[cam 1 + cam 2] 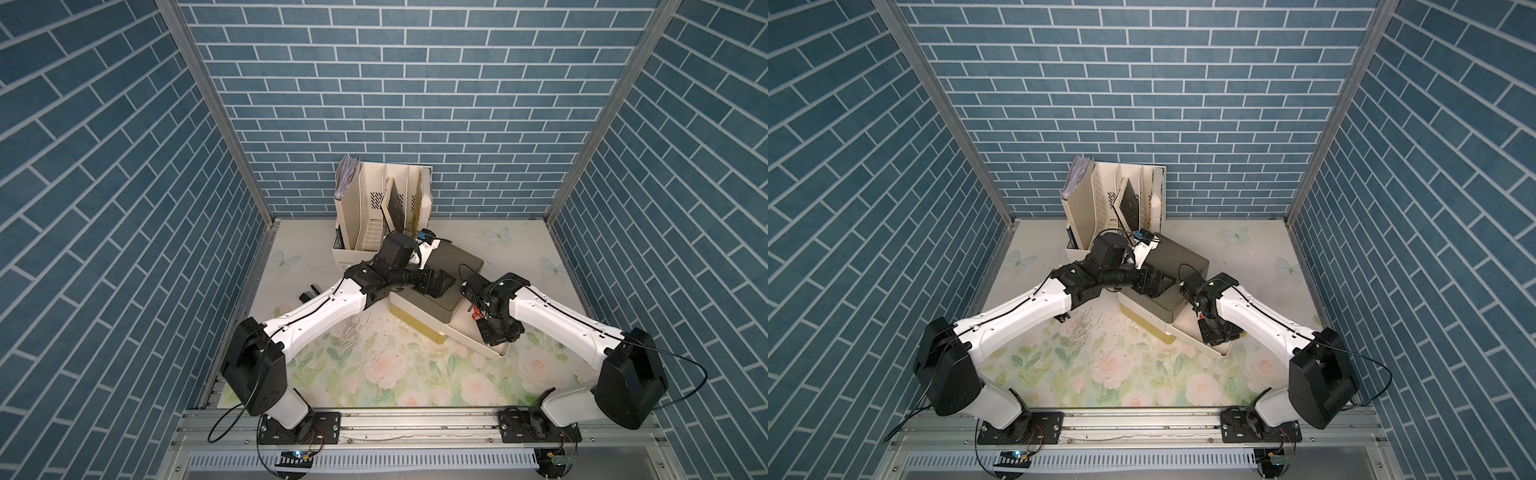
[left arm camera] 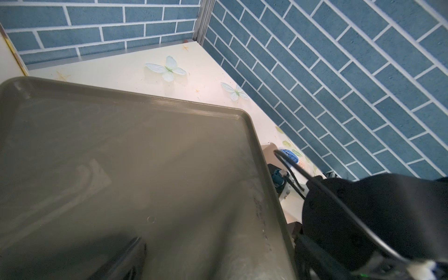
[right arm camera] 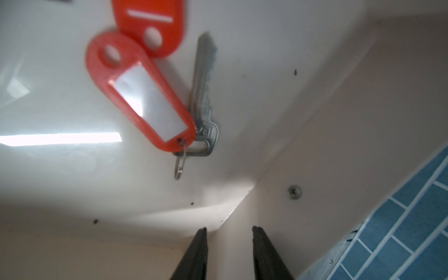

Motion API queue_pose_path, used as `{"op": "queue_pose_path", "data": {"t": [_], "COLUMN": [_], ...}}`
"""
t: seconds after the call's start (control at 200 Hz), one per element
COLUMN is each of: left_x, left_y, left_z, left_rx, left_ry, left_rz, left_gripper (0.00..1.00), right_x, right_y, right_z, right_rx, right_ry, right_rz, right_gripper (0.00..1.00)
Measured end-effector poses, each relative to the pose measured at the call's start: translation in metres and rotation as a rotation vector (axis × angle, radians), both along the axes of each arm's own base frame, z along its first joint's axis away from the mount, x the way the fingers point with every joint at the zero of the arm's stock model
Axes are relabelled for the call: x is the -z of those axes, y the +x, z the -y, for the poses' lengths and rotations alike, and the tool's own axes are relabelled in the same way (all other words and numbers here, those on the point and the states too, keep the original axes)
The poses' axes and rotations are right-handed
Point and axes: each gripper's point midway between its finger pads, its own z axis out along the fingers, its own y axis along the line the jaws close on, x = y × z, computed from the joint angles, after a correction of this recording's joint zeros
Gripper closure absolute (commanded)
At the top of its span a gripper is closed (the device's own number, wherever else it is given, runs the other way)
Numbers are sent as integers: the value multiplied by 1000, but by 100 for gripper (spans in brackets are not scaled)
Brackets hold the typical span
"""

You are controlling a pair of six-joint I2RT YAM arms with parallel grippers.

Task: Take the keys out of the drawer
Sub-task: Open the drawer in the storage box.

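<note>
The keys (image 3: 155,97) lie on the white floor of the open drawer (image 1: 500,353): a silver key (image 3: 202,97) on a ring with a red label tag, and a second red tag (image 3: 150,24) just beyond it. In a top view only a bit of red (image 1: 473,318) shows beside the right wrist. My right gripper (image 3: 229,232) hangs inside the drawer near a corner, a short way from the keys. Its jaws are partly apart and hold nothing. My left gripper (image 1: 436,284) rests open over the grey top (image 2: 121,157) of the drawer unit, and both fingers show.
A cream file organiser (image 1: 382,216) stands behind the drawer unit at the back wall. A blue tool (image 2: 289,155) lies on the table to the right of the drawer. Small metal bits (image 1: 349,330) are scattered left of the unit, with a black object (image 1: 309,293) further left.
</note>
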Motion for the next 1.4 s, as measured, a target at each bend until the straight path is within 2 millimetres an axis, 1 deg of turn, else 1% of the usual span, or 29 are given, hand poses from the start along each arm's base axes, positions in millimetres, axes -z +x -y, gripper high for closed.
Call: {"op": "queue_pose_path", "data": {"t": [0.12,0.21,0.27,0.415,0.5,0.595,0.675,0.75,0.81,0.915,0.98,1.095,1.27,1.4], "left_x": [0,0,0,0,0,0,0,0,0,0,0,0,1,0], "left_y": [0,0,0,0,0,0,0,0,0,0,0,0,0,1], "left_z": [0,0,0,0,0,0,0,0,0,0,0,0,0,0], "left_rx": [0,0,0,1,1,1,0,0,0,1,1,1,2,1], "left_ry": [0,0,0,2,2,3,3,3,3,2,1,1,0,-3], "left_rz": [0,0,0,2,2,3,3,3,3,3,2,2,5,8], "left_gripper": [0,0,0,0,0,0,0,0,0,0,0,0,0,0], "right_x": [-12,-24,-28,-26,-25,-12,1,6,3,-10,-12,-8,5,3], "right_y": [14,30,38,55,66,73,75,76,79,82,81,76,69,68], "right_z": [3,12,18,28,24,19,20,24,27,34,37,37,36,34], "right_rx": [67,142,183,250,251,242,234,232,224,211,208,199,191,187], "right_ry": [71,139,165,210,242,238,206,156,114,49,24,13,14,23], "right_rz": [87,176,220,284,302,270,227,199,204,231,236,221,197,200], "right_gripper": [66,69,70,71,70,71,71,71,70,70,70,70,70,71]}}
